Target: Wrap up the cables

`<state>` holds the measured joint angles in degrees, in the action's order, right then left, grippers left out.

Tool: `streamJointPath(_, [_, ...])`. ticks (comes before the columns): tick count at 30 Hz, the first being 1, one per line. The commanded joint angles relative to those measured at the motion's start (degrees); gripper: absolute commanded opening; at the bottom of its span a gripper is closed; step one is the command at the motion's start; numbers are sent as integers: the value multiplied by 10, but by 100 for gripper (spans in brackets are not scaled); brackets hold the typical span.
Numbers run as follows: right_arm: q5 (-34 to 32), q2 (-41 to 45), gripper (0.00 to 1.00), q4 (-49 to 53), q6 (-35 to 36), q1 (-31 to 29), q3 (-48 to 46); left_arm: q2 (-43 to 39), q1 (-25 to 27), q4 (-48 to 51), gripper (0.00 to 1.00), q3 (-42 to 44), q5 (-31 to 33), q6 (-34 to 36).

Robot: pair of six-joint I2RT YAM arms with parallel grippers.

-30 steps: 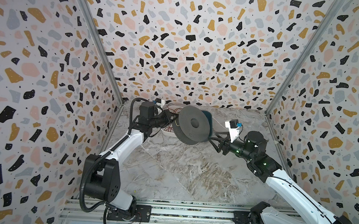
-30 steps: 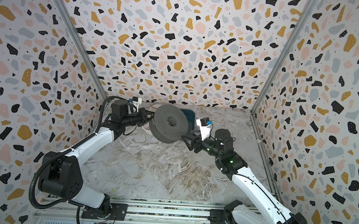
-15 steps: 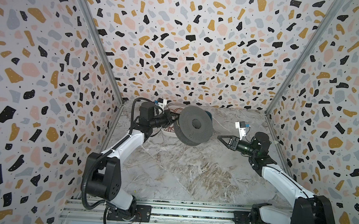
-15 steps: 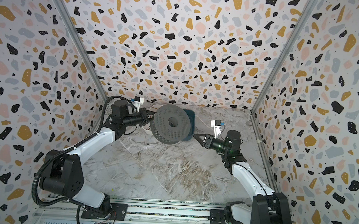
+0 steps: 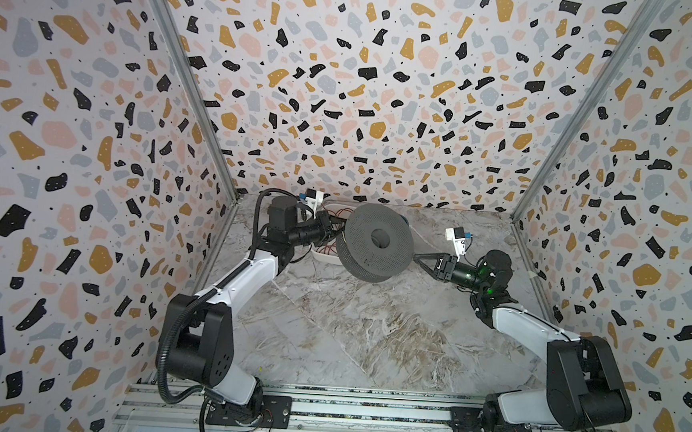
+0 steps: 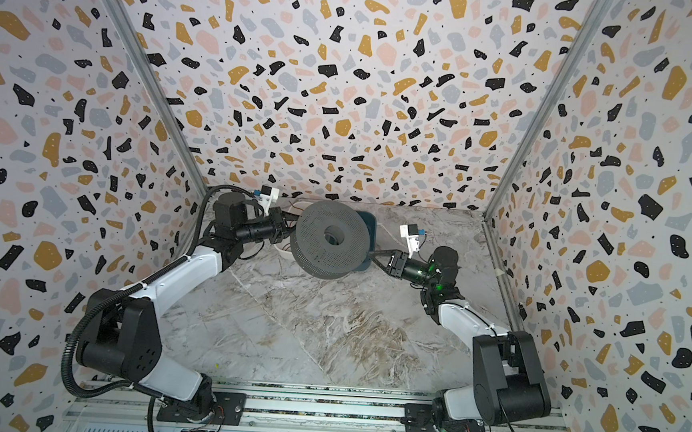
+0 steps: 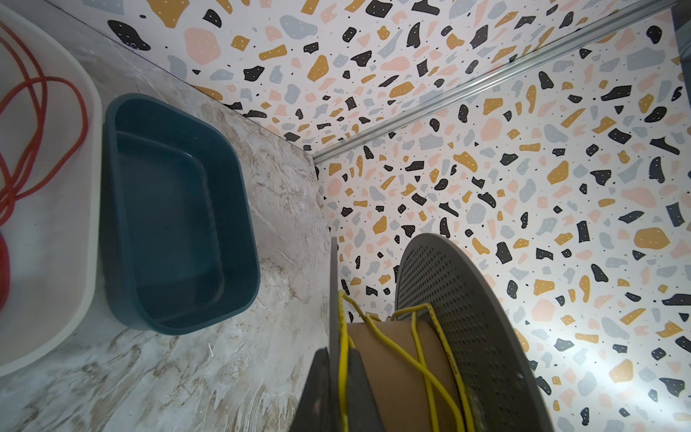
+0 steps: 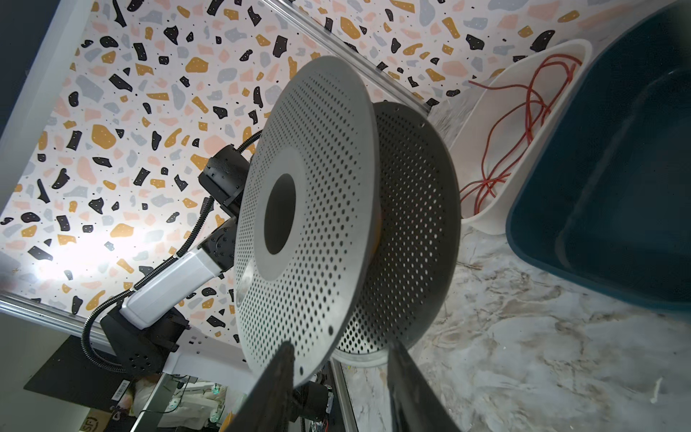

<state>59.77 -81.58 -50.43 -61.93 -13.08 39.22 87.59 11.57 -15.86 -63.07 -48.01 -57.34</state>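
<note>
In both top views I see the grey perforated reel [image 5: 356, 247] [image 6: 313, 244] just below the middle of the frame. It stands tilted on its edge over the marble tabletop [image 5: 349, 330], and the two arms meet it from both sides. The left hand [image 5: 331, 230] [image 7: 332, 392] is clenched on the rim of one flange of the reel. In the left wrist view the yellow cable [image 7: 342, 359] lies in loose crossed turns around the brown cardboard core [image 7: 389, 359], between the two flanges. The red cable [image 7: 85, 119] is not on the reel; it lies in untidy loops inside the white tray [image 7: 56, 280], which stands touching, or almost touching, the dark teal bin [image 7: 179, 209]. The right hand [image 5: 418, 257] [image 8: 340, 359] is at the right edge of the reel. Its fingers [image 8: 282, 370] stand apart with the reel's lower rim between them, and I cannot tell if they press on it or not.
</note>
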Motion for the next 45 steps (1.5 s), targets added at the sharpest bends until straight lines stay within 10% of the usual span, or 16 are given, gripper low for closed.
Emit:
streamJointPath(1, [17,-2,41,-24,-12,-7,31,-26,-3,-83,0,9,-33,-31])
streamJointPath(32, [-1,-69,0,-184,-150,-39,56,-31,-2,-24,0,19,-30,14])
streamJointPath(45, [-28,-90,0,-288,-300,-9,18,-12,-3,68,35,2,-9,63])
